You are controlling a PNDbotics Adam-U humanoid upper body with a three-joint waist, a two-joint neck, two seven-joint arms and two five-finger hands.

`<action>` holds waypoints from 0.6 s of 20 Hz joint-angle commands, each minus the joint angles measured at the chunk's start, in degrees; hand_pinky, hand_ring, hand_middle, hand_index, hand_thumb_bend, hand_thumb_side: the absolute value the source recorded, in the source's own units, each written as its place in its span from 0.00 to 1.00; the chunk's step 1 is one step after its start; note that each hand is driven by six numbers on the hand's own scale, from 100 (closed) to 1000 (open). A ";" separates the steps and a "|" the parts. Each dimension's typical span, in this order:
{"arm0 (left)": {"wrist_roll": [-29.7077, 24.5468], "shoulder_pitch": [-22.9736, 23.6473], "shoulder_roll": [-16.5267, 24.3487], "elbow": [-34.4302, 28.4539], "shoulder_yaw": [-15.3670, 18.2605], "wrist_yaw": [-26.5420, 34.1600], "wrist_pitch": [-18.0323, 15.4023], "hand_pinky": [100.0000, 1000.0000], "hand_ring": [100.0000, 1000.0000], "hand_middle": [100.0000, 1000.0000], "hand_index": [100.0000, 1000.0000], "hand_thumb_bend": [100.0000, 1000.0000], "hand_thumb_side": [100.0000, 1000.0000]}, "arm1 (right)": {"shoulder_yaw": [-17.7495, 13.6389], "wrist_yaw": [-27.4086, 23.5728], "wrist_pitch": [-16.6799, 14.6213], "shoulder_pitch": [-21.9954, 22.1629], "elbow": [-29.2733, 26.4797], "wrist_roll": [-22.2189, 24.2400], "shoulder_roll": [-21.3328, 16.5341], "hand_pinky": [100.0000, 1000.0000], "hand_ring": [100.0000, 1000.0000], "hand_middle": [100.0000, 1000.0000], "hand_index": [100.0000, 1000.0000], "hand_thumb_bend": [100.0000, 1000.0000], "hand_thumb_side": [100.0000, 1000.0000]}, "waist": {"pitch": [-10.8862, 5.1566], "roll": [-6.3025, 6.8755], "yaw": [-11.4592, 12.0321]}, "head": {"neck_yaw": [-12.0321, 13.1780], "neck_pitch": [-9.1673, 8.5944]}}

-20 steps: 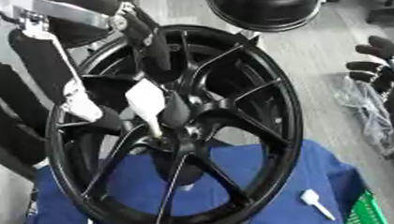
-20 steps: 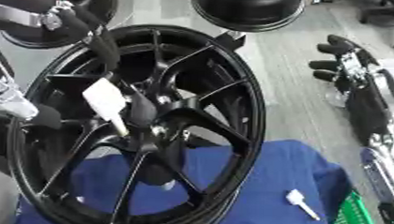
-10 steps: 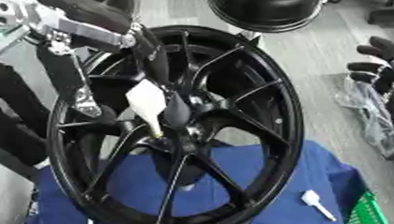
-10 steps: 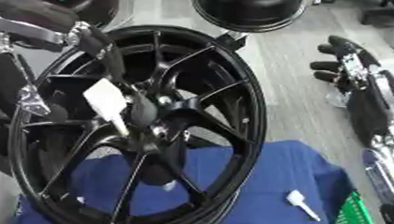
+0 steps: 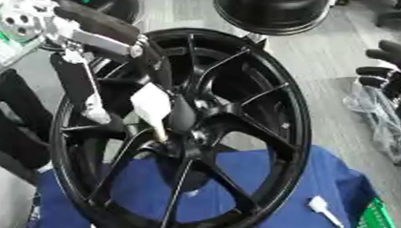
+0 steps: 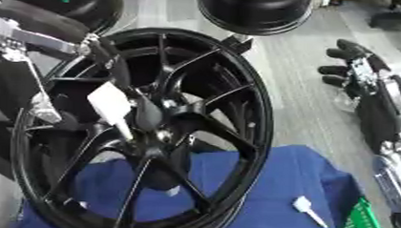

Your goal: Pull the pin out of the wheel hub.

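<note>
A black spoked wheel hub stands tilted on a blue cloth. A white pin with a flat head sticks out of the hub's centre, its thin shaft running down into the bore. My left hand comes in from the upper left, and its black fingers and thumb are open around the pin's white head. My right hand hangs idle at the right edge, apart from the wheel, fingers relaxed.
A second white pin lies on the cloth at the lower right, beside a green basket. Another black wheel stands behind on the grey floor. A clear plastic bag lies at the right.
My left arm has swung lower and further over the wheel's left rim, with the hand staying close to the pin's head. The pin still sits in the hub's centre. The right hand has not moved.
</note>
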 commanded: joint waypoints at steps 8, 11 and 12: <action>0.10 -1.28 0.20 0.94 -0.41 -2.51 -0.73 0.79 0.83 0.76 0.84 0.45 0.08 | -0.24 0.01 -0.13 -0.86 -0.74 0.16 -0.96 0.78 0.74 0.80 0.88 0.00 0.78 | -1.36 -0.18 -0.13 | 0.38 -0.85; 0.10 -1.24 -0.14 1.57 -0.91 -2.69 -1.04 0.79 0.82 0.74 0.83 0.43 0.10 | -0.26 -0.03 -0.14 -0.90 -0.74 0.16 -0.96 0.78 0.74 0.80 0.88 0.00 0.78 | -1.35 -0.17 -0.17 | 0.47 -0.82; 0.10 -1.26 -0.21 1.71 -1.03 -2.65 -1.10 0.79 0.82 0.73 0.82 0.43 0.10 | -0.27 -0.04 -0.14 -0.91 -0.74 0.14 -0.96 0.78 0.74 0.80 0.88 0.00 0.78 | -1.35 -0.16 -0.18 | 0.48 -0.82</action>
